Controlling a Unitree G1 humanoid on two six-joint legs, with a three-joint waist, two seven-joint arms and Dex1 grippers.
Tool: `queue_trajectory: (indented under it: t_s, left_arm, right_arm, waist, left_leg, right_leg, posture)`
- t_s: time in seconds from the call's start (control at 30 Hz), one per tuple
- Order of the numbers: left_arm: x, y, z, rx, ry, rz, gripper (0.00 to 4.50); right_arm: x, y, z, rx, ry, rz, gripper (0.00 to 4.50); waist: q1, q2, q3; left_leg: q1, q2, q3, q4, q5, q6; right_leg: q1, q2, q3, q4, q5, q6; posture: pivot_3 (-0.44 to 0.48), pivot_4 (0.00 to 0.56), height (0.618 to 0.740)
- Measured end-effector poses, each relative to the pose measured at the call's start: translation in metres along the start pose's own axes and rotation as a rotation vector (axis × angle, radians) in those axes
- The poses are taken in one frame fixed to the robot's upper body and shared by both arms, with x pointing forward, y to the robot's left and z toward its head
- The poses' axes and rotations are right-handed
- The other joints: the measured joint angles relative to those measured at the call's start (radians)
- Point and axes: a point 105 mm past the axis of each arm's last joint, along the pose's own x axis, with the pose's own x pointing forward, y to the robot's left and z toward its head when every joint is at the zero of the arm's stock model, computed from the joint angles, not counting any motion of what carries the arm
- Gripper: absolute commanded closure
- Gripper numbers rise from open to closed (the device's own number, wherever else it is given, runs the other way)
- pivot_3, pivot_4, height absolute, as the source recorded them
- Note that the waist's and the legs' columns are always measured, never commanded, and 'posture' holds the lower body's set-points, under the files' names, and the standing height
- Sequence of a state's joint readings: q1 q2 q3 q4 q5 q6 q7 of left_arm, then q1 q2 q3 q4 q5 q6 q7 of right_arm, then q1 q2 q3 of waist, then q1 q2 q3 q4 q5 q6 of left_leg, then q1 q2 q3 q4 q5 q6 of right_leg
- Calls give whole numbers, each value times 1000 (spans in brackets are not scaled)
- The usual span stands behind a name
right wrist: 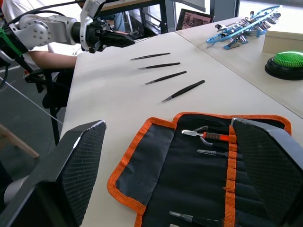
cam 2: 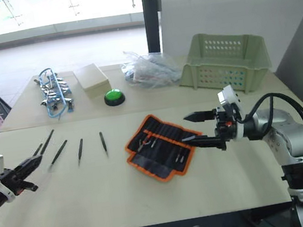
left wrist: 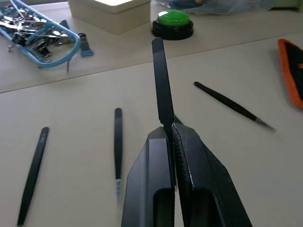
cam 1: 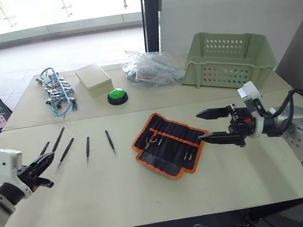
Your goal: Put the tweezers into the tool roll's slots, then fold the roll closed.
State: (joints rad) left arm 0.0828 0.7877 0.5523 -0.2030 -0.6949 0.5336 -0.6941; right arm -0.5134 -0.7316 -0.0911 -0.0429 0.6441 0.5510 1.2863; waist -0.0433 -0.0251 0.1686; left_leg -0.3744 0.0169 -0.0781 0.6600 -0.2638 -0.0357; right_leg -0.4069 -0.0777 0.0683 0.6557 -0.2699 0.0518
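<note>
Left gripper (left wrist: 171, 137) clamped on one tweezer (left wrist: 161, 82); right gripper (cam 1: 212, 125) spread apart over the open roll (cam 1: 169, 144).

The roll lies unfolded near the middle of the table (cam 1: 151, 192), tilted, its orange edging showing all round, with a few small tools already in its slots. The right gripper hangs at the roll's right edge, one finger above the other, holding nothing. To the left of the roll four tweezers (cam 1: 88, 146) lie loose on the table in a row, apart from one another. The left gripper is at the table's left edge, near the leftmost of them, with the fifth tweezer pinched by one end and sticking out beyond its fingertips. On the far side stand a green button (cam 1: 117, 95), a cream box (cam 1: 94, 78), a blue clip bundle (cam 1: 56, 92), a plastic bag (cam 1: 152, 68) and a green basket (cam 1: 228, 57).
</note>
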Motion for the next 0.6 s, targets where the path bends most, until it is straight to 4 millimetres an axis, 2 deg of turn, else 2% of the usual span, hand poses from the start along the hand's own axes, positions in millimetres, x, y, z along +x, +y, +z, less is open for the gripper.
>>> queue_trajectory:
  t_s: [0.1, 0.2, 0.3, 0.47, 0.6]
  left_arm:
    - [6, -46, 3, -43, 51, -185, 4488]
    - [12, -71, 6, -52, 95, -291, 4488]
    - [21, -88, 12, -30, 117, -361, 4500]
    - [35, -107, 11, 4, 163, -432, 4500]
    - [49, -118, 11, 39, 195, -459, 4500]
  right_arm:
    - [3, -5, -6, -3, 22, -49, 0]
    - [5, -7, -20, -8, 71, -77, 0]
    - [6, -8, -44, -6, 135, -117, 852]
    - [14, -25, -68, -17, 114, -248, 2655]
    - [24, -33, -95, 2, 151, -295, 4004]
  waist:
    - [0, 0, 0]
    - [3, 0, 0]
    - [5, 0, 0]
    - [-3, 0, 0]
    - [-1, 0, 0]
  left_leg:
    - [0, -1, 0, 0, 0, 0]
    - [1, -1, 0, 0, 0, 0]
    - [1, -2, 1, 0, 0, 0]
    - [2, -1, 0, 0, 0, 0]
    - [1, -1, 1, 0, 0, 0]
  right_leg:
    - [1, 0, 1, 0, 0, 0]
    - [1, 0, 0, 0, 0, 0]
    - [2, 0, 1, -2, 0, 0]
    - [2, 1, 1, -1, 0, 0]
    - [2, 0, 1, -1, 0, 0]
  posture:
    - [0, 150, 740]
    - [0, 150, 740]
    - [0, 150, 740]
    - [0, 150, 740]
    - [0, 150, 740]
